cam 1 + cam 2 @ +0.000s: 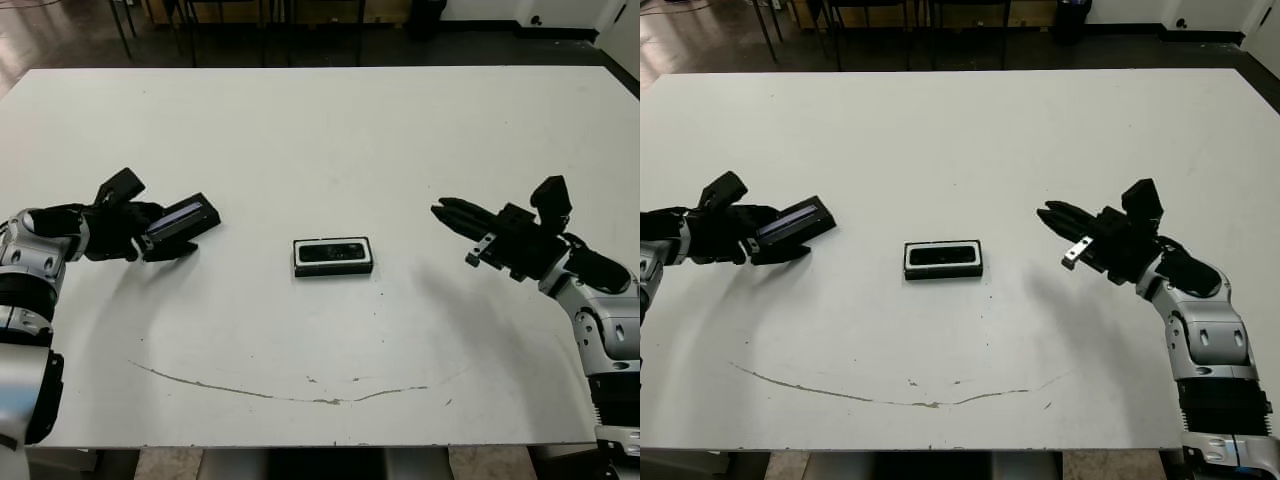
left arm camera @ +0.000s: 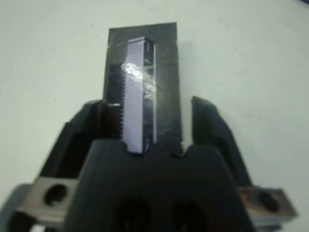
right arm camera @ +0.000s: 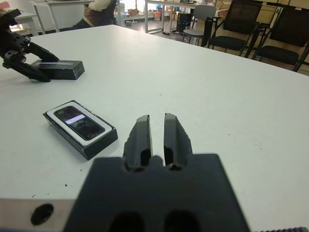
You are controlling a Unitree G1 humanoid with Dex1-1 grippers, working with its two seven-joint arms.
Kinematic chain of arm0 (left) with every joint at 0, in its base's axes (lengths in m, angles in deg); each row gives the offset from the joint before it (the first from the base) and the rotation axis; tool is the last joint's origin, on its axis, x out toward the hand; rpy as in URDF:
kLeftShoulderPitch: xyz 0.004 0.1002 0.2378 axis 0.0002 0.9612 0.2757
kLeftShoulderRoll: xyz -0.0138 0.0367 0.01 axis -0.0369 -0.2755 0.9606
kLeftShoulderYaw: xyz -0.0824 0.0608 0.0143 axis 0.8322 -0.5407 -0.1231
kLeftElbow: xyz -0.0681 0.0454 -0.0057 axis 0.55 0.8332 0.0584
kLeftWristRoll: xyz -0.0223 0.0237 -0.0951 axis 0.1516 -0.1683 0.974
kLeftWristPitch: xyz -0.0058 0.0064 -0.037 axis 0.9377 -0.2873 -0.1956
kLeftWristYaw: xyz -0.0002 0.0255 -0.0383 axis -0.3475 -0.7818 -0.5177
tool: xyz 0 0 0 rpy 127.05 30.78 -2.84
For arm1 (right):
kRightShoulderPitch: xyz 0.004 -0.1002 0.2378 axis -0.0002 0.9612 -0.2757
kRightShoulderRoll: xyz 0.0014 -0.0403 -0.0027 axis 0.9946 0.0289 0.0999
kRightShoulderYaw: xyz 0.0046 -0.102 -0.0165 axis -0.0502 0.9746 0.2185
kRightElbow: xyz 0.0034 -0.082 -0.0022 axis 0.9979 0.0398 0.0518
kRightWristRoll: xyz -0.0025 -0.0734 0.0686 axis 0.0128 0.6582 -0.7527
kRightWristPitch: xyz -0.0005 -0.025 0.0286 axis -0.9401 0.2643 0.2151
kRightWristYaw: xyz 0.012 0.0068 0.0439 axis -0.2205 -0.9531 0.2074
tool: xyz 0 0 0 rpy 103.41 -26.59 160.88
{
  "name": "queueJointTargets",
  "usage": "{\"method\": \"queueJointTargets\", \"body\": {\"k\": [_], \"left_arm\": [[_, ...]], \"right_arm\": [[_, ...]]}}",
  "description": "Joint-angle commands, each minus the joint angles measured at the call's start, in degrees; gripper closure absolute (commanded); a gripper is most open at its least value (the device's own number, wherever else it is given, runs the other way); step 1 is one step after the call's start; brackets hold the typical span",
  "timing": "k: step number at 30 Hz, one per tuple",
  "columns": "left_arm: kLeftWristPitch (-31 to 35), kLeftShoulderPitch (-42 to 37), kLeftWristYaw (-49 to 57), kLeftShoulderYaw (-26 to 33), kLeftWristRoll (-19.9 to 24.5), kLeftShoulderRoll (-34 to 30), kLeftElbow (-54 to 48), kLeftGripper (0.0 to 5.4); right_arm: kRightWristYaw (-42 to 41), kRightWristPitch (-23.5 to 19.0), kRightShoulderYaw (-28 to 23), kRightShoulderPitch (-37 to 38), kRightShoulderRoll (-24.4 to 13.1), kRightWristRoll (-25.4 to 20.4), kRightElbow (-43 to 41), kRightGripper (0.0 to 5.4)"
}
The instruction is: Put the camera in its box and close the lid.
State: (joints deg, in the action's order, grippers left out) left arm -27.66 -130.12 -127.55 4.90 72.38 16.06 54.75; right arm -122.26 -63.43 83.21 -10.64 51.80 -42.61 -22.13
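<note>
Both grippers sit well apart: the left gripper (image 1: pixel 165 240) straddles the lid (image 1: pixel 182 219), hiding its near end, the right gripper (image 1: pixel 450 213) is pressed together, and the camera (image 1: pixel 333 252) lies in the box (image 1: pixel 333 269) mid-table

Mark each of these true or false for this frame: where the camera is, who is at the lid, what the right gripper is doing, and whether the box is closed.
1. The camera lies inside the box. True.
2. The left gripper is at the lid. True.
3. The right gripper grips the box. False: it hovers empty, apart from the box, fingers together.
4. The lid covers the box. False: the box is open, with the lid off to the robot's left.
</note>
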Motion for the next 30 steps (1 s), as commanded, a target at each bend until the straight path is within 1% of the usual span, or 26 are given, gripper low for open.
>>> {"method": "queueJointTargets", "body": {"k": [1,3,5,8,11,14,16,18,21,24,27,30], "left_arm": [[5.0,2.8,0.6,0.8,0.4,0.2,0.1,3.06],[6.9,3.4,0.2,1.8,1.6,0.3,-0.4,3.48],[7.7,4.1,0.3,2.1,2.1,0.2,-1.2,3.75],[7.7,5.0,-0.3,2.8,2.9,0.0,-2.4,3.82],[5.9,6.3,-1.4,3.7,4.0,-0.3,-4.7,3.82],[1.1,9.0,-1.9,4.8,5.5,-0.7,-10.7,3.82],[-0.6,11.1,-2.3,5.7,7.1,-0.6,-16.1,3.82],[0.5,12.9,-1.8,6.6,9.2,0.2,-22.2,3.82],[2.4,16.2,2.7,7.6,11.8,3.0,-32.2,3.82],[4.4,17.8,4.7,6.5,13.6,5.5,-39.2,3.82],[6.5,18.0,5.2,4.0,13.1,6.9,-44.0,3.82],[7.8,16.4,3.3,0.5,12.3,7.5,-45.3,3.82]], "right_arm": [[-0.5,0.5,0.1,0.7,-0.8,0.5,1.3,5.4],[-0.6,0.3,0.1,0.6,-0.8,0.2,1.5,5.4],[-0.4,0.1,0.1,0.6,-0.8,0.4,1.3,5.4],[-0.4,0.4,0.3,0.6,-1.0,0.7,1.3,5.4],[-0.5,0.5,0.2,0.5,-1.0,0.6,1.7,5.4],[-0.5,0.8,0.2,0.5,-0.8,0.5,1.8,5.4],[-0.6,0.9,0.1,0.5,-0.7,0.4,2.0,5.4],[-0.7,1.1,0.1,0.3,-0.6,0.2,2.3,5.4],[-0.6,0.9,0.2,-0.2,-0.6,0.1,2.5,5.4],[-0.9,0.1,0.0,-0.9,-0.2,-0.8,3.0,5.4],[-0.8,0.4,-0.1,-1.1,-0.1,-1.0,3.4,5.4],[-1.1,0.6,-0.3,-1.1,-0.3,-1.2,3.6,5.4]]}}
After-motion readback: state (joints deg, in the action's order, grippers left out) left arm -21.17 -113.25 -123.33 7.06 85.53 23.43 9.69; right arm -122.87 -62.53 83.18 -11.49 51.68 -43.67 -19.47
